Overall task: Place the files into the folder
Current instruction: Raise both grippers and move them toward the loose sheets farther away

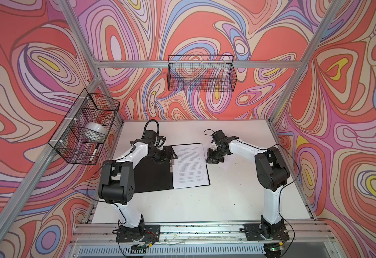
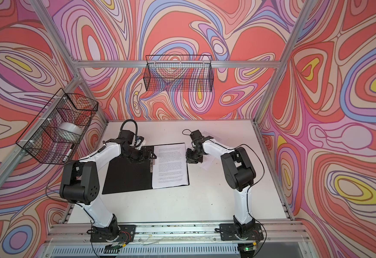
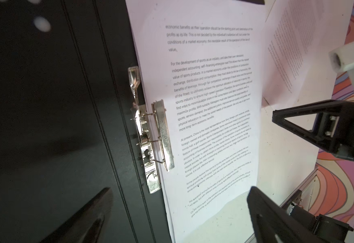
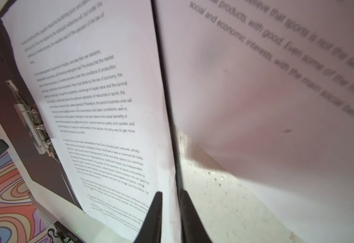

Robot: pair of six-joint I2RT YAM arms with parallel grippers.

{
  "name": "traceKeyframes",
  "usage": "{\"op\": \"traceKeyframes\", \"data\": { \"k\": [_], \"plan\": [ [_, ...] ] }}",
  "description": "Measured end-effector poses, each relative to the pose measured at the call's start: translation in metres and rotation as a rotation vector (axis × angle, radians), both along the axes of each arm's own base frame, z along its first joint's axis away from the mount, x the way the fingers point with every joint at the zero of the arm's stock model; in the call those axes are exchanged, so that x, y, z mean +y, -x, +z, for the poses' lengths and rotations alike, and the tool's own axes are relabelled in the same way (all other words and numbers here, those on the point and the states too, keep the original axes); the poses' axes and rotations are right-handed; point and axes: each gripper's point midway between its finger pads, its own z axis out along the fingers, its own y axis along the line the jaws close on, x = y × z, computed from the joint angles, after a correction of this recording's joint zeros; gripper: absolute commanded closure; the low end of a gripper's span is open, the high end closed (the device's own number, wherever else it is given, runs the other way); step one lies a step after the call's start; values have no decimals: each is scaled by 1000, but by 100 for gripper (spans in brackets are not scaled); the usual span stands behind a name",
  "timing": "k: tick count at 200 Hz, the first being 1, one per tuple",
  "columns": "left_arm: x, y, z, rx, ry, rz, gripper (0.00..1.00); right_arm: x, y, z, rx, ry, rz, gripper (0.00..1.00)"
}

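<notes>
The folder (image 1: 153, 178) (image 2: 126, 176) lies open on the table, black inside up. One of the files, a white printed sheet (image 1: 190, 165) (image 3: 209, 105) (image 4: 91, 105), rests flat on its right half beside the metal spine clip (image 3: 150, 134) (image 4: 33, 124). Another sheet (image 2: 208, 164) (image 3: 287, 52) (image 4: 277, 84) lies off the folder to the right, curling up under my right arm. My left gripper (image 1: 171, 159) (image 3: 180, 189) hovers open over the clip, holding nothing. My right gripper (image 1: 211, 159) (image 4: 170, 192) sits at the folder's right edge, jaws a narrow gap apart astride the sheet's edge.
A wire basket (image 1: 84, 129) on the left wall holds a white bowl (image 1: 96, 130) and a marker (image 1: 94, 153). A second wire basket (image 1: 201, 73) hangs on the back wall. Aluminium frame posts bound the white table (image 1: 204, 201).
</notes>
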Motion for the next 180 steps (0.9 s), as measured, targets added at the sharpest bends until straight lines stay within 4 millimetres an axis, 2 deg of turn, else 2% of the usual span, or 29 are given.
{"op": "traceKeyframes", "data": {
  "k": [31,47,67,83,101,124,159,180],
  "plan": [
    [4,-13,46,-117,-37,-33,0,-15,-4,18,-62,60,-27,76],
    [1,-27,75,-195,-41,-58,0,-25,-10,24,-89,83,-53,76],
    [-6,-39,107,-269,-48,-96,0,-49,-26,25,-120,118,-108,76],
    [-19,-46,123,-307,-42,-137,0,-68,-37,23,-138,153,-140,77],
    [-37,-45,124,-307,-35,-186,0,-83,-53,19,-158,204,-151,77],
    [-60,-34,114,-278,-34,-250,0,-85,-68,13,-185,254,-124,77],
    [-89,-25,105,-257,-28,-318,0,-90,-75,3,-198,325,-88,75],
    [-109,-34,103,-265,-23,-354,0,-98,-77,2,-199,349,-99,73]
  ]
}}
